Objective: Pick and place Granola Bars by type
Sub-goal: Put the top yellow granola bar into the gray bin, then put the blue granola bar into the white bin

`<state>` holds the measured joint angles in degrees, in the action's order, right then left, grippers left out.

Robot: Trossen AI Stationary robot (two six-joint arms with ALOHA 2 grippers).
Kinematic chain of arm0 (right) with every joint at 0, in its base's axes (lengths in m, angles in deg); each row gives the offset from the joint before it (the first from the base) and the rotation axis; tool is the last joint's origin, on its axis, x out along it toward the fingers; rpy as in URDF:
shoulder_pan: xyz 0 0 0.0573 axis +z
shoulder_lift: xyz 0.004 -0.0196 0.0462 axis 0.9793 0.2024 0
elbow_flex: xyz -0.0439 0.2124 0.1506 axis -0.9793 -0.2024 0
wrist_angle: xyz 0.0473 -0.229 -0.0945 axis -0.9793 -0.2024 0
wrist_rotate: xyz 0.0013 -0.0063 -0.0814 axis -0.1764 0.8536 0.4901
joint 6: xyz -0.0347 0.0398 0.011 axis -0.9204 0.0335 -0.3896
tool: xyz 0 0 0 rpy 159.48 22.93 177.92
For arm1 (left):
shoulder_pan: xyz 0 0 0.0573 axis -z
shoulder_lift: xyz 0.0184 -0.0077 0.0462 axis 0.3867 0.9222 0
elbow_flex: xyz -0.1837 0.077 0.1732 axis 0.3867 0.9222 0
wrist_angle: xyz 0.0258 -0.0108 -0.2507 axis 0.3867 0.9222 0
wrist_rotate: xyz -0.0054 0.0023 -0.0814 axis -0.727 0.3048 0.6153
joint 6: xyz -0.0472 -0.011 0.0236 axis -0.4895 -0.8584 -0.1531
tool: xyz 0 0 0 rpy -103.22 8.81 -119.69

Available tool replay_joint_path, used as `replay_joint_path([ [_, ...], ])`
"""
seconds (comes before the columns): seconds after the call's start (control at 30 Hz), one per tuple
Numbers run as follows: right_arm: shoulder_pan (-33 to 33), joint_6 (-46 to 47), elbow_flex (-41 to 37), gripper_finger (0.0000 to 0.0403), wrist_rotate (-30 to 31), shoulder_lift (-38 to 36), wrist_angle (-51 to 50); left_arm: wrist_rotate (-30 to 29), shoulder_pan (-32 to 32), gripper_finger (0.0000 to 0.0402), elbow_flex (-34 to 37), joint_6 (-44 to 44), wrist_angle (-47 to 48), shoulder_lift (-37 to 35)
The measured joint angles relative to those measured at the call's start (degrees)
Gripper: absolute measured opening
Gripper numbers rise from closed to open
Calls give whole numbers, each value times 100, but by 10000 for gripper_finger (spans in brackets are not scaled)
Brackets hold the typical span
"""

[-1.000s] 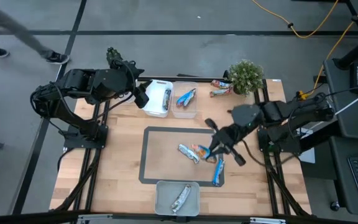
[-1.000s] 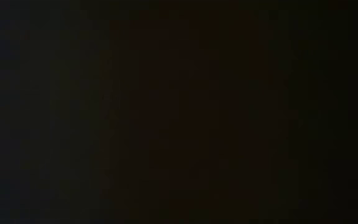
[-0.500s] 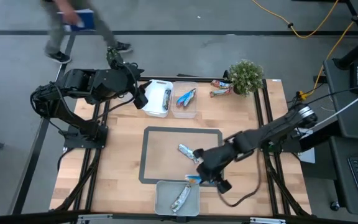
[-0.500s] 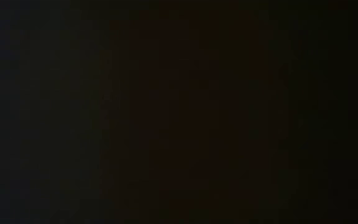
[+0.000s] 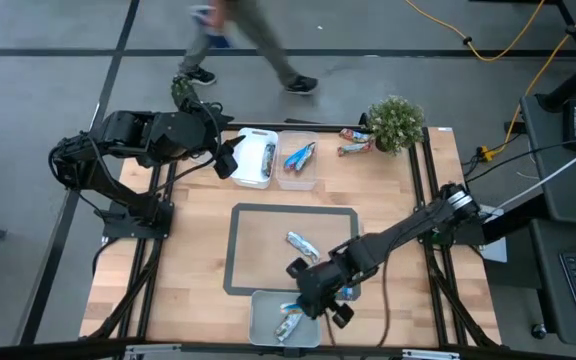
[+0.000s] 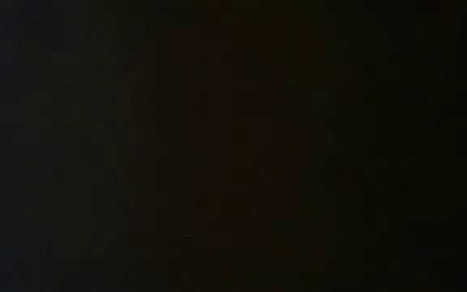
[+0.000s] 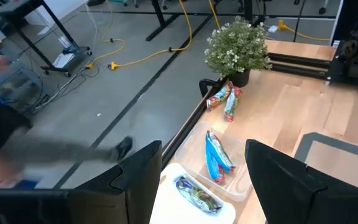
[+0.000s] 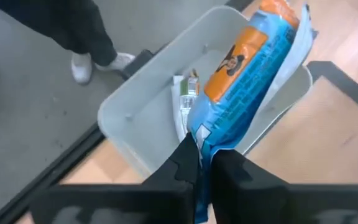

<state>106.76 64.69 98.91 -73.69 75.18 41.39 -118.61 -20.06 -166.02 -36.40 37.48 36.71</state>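
Right wrist view is showing the key relation: the right gripper [image 8: 205, 163] is pinching one end of a blue granola bar [image 8: 244, 74] with an orange patch, jaws closed tight on the wrapper, and the bar's long axis is running straight out from the jaws over the open near tray [image 8: 135, 106]. The bar is hanging above the tray's inside, not yet lying in it, so I judge that the coming move is a release into this tray. A silver-wrapped bar [image 8: 184, 102] is already lying on the tray floor beneath it.

In the high view the right gripper [image 5: 313, 297] is reaching across to the bench's [image 5: 198, 260] near edge, at the corner of the near tray [image 5: 260, 322], where the silver bar [image 5: 289, 324] is lying. This arm is far nearer than the other.

The left gripper [image 7: 205, 180] is waiting at the far left corner, jaws standing wide and empty, over two far trays: the white tray [image 5: 243, 165] is holding one silver bar [image 5: 269, 157], the clear tray [image 5: 306, 178] two blue bars [image 5: 299, 155].

One silver bar [image 5: 302, 244] is lying slantwise inside the taped rectangle [image 5: 234, 250]. Two brown-red bars [image 5: 354, 141] are resting beside the potted plant [image 5: 396, 121]. A person [image 5: 253, 40] is walking past beyond the bench.
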Motion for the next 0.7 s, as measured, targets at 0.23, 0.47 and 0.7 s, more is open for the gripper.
replay_joint_path([
  [0.23,6,-51,581,22,6,797,-329,9,1,224,0,-97,13,0],
  [0.47,6,485,727,37,-113,944,-330,78,-1,224,0,-623,395,0],
  [0.7,6,1416,727,167,135,935,-267,104,-1,224,0,-1015,811,1],
])
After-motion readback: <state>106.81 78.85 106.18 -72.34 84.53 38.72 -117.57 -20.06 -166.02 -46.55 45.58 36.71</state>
